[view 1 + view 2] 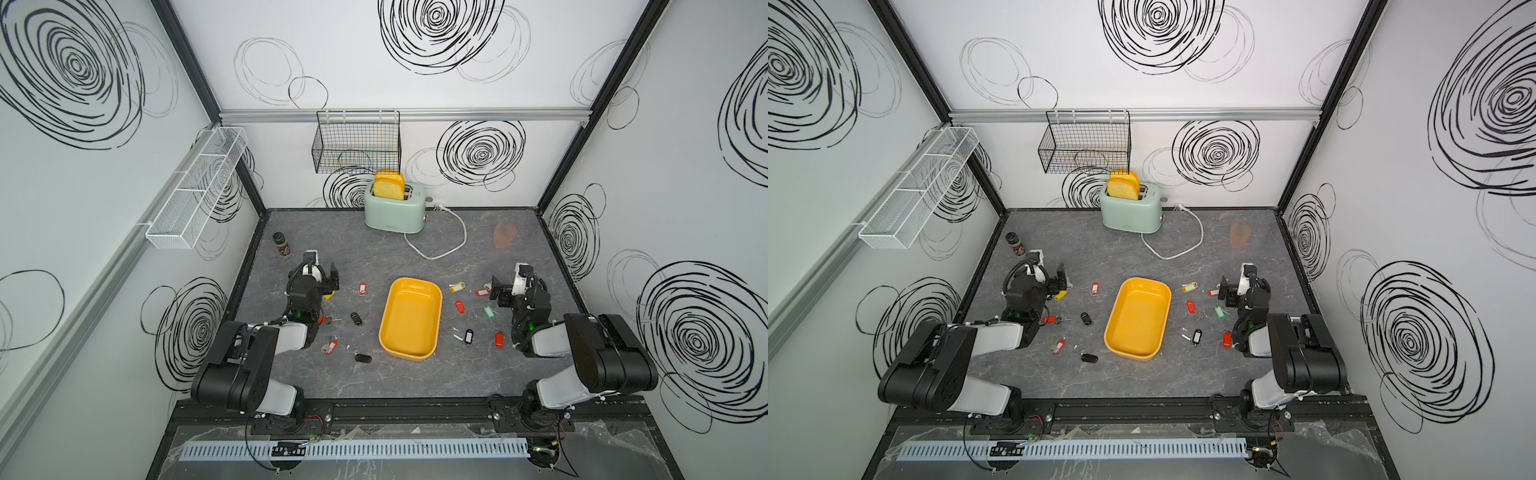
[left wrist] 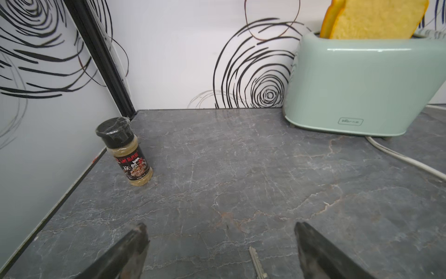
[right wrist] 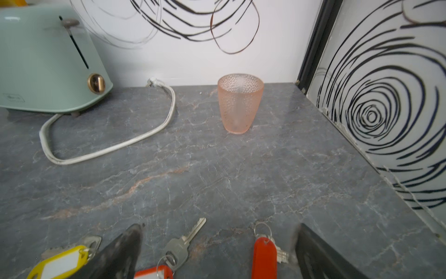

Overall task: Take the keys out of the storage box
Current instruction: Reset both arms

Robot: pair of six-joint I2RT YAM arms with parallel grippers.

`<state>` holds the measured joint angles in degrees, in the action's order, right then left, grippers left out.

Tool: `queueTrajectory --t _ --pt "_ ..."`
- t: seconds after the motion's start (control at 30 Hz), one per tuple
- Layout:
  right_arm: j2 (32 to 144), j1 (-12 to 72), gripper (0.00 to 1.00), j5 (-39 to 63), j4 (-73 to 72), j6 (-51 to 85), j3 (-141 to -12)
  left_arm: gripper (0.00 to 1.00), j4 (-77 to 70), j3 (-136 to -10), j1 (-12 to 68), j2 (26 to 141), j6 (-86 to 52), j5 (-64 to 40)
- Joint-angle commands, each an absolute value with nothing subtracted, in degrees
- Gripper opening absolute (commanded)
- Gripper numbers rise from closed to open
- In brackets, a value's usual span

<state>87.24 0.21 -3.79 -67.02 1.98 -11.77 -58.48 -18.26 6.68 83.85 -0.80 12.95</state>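
The storage box point(image 1: 411, 320) point(image 1: 1138, 320), a shallow yellow tray, lies mid-table in both top views with nothing inside. The keys lie scattered on the table on both sides of it: a red tag point(image 1: 363, 289) and a black tag point(image 1: 355, 318) to its left, a yellow tag point(image 1: 457, 286) and a green tag point(image 1: 489, 312) to its right. My left gripper point(image 1: 329, 284) point(image 2: 222, 233) hovers open left of the box, with a bare key blade point(image 2: 257, 263) on the table between its fingers. My right gripper point(image 1: 496, 291) point(image 3: 219, 233) is open over a silver key point(image 3: 179, 248) and a red tag point(image 3: 264, 256).
A mint toaster point(image 1: 394, 208) holding bread stands at the back, its white cord point(image 1: 440, 245) looping forward. A spice jar point(image 1: 282, 245) stands back left and a pink cup point(image 1: 505, 235) back right. A black wire basket point(image 1: 357, 141) and a white mesh rack point(image 1: 195, 191) hang on the walls.
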Motion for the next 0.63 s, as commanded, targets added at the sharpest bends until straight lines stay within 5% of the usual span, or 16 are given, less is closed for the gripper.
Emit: queueTrajectory --t 0.0,0.6 --pt "86.7 1.0 0.99 -8.8 -74.3 2.0 -10.7 0.98 -84.5 -7.6 7.3 85.3 -0.3 18.4" --pt "86.7 0.9 0.99 -7.9 -74.1 2.0 -10.8 0.98 -76.8 -10.7 5.9 84.7 -1.3 16.2"
